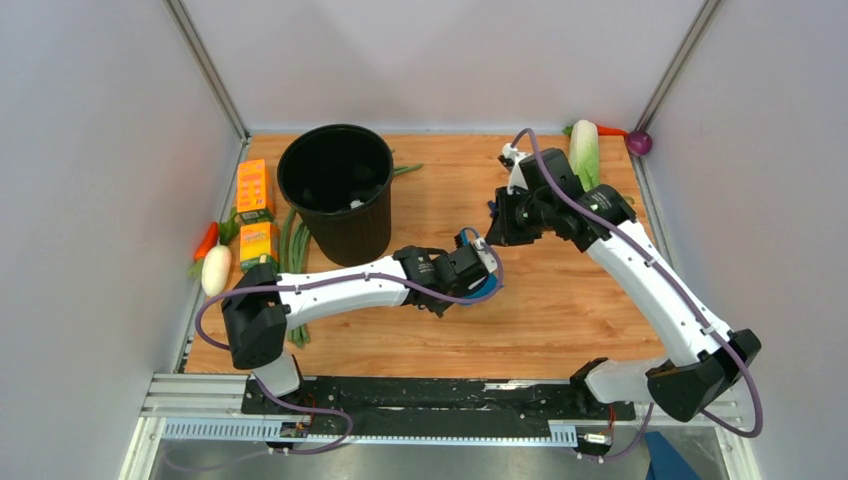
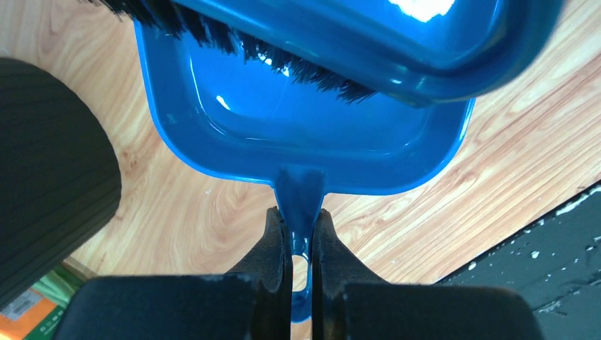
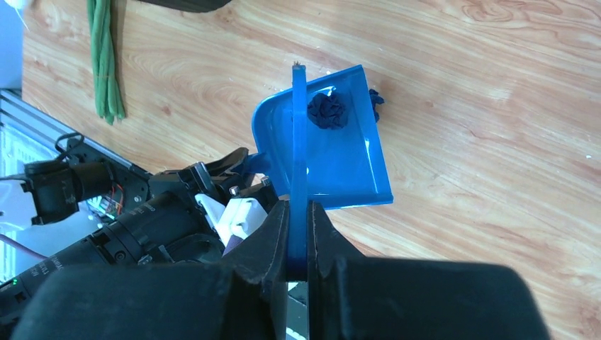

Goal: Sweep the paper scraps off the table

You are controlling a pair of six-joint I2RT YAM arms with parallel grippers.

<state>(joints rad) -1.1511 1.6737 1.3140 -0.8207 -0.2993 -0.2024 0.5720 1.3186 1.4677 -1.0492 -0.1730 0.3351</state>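
Observation:
My left gripper [image 2: 300, 216] is shut on the handle of the blue dustpan [image 2: 305, 127], which is held above the wooden table [image 1: 560, 320] near its middle. My right gripper [image 3: 298, 209] is shut on the handle of the blue hand brush [image 3: 298, 142]. The brush's black bristles [image 2: 298, 60] hang over the pan. One dark navy paper scrap [image 3: 327, 111] lies inside the dustpan [image 3: 340, 166]. Another scrap [image 3: 376, 99] sits just past the pan's lip on the table. In the top view both grippers, left [image 1: 478, 262] and right [image 1: 497, 220], meet at the centre, and one scrap shows beside the right gripper.
A black bucket [image 1: 337, 190] stands at the back left, close to the left arm. Orange boxes [image 1: 254, 190], green beans [image 1: 292, 240] and a white radish [image 1: 215, 270] line the left edge. A cabbage [image 1: 584, 150] and a purple onion [image 1: 640, 143] lie back right. A black rail [image 1: 430, 400] runs along the front.

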